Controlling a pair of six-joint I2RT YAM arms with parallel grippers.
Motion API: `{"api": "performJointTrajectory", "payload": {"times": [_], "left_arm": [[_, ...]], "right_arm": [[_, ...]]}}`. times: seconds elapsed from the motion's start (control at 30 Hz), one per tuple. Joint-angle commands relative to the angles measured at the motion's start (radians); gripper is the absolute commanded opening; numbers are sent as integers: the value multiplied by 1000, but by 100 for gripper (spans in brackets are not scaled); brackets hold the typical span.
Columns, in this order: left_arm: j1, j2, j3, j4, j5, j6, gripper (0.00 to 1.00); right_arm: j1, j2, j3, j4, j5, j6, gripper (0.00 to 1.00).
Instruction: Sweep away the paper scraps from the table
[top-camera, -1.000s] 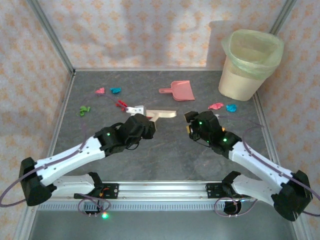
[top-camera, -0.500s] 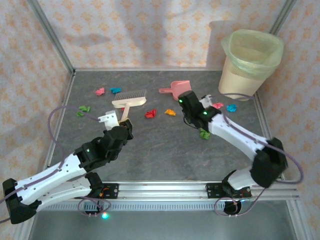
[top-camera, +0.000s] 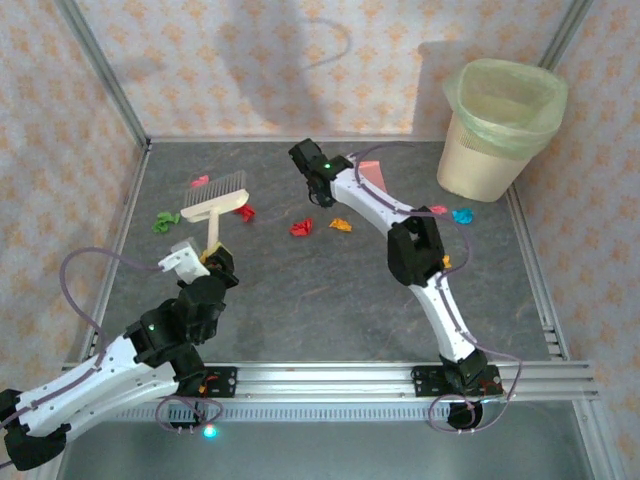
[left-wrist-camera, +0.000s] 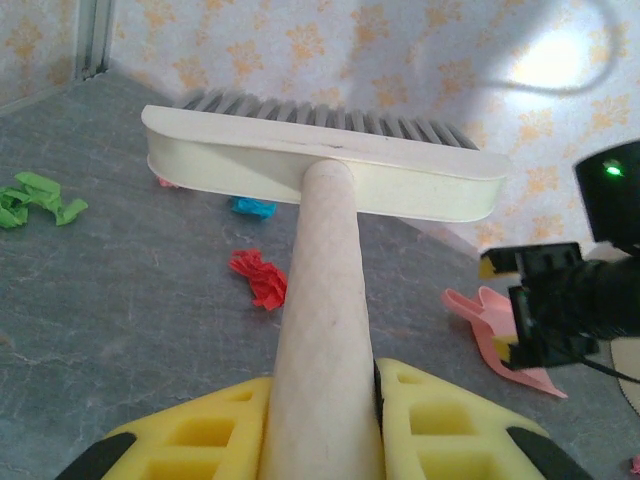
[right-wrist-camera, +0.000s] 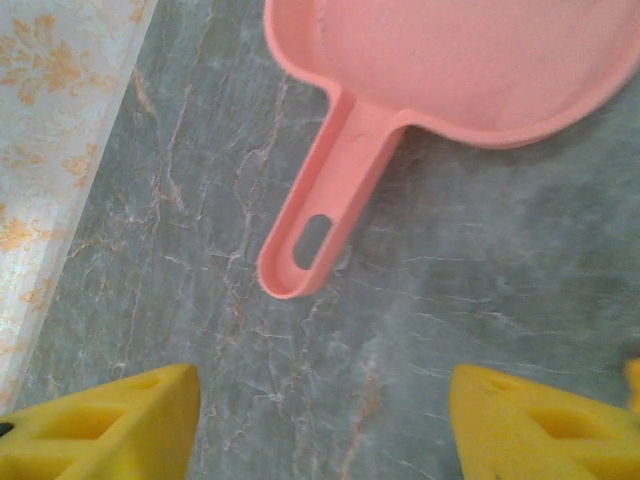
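Over on the left, the left arm lies low across the near corner of the table (top-camera: 330, 310), its white links angled toward the middle. The left gripper (left-wrist-camera: 325, 435) is clenched on the handle of a brush (left-wrist-camera: 320, 180), with a yellow padded finger on each side of the round, pale, faintly speckled stick. The brush head is a long cream block with grey bristles, pointing at the back wall; I cannot tell whether the bristles touch the surface. The paper scraps (top-camera: 301, 228) are small crumpled wads scattered over the far half of the table. A green one lies left of the brush, a pink one just behind the head and a red one just to its right. A red and an orange pair sit near the middle, and a pink and a blue one lie near the foot of the bin (top-camera: 480, 170). The right arm rises from the near rail, folds at the elbow and reaches far toward the back left. The right gripper (right-wrist-camera: 320, 425) hangs above the table with its jaws spread wide and nothing between them. Just beyond its yellow tips lies the dustpan (right-wrist-camera: 450, 60), smooth pink plastic with a rounded pan and a slotted handle. The table is dark grey and stone-veined. The cream bin, at the far right, is lined with a pale green bag.
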Motion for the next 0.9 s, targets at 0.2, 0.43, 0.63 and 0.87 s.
{"api": "performJointTrajectory", "payload": {"times": [0.2, 0.43, 0.63, 0.87], "left_arm": [[10, 29, 12, 9, -63, -32, 0], [11, 6, 0, 6, -77, -46, 0], [13, 12, -2, 8, -77, -50, 0], [16, 37, -3, 20, -71, -46, 0]], "right_arm": [[-15, 239, 456, -337, 53, 71, 77], [-51, 326, 576, -380, 48, 84, 78], [-74, 367, 583, -318, 28, 53, 78], [-97, 420, 609, -222, -4, -13, 78]]}}
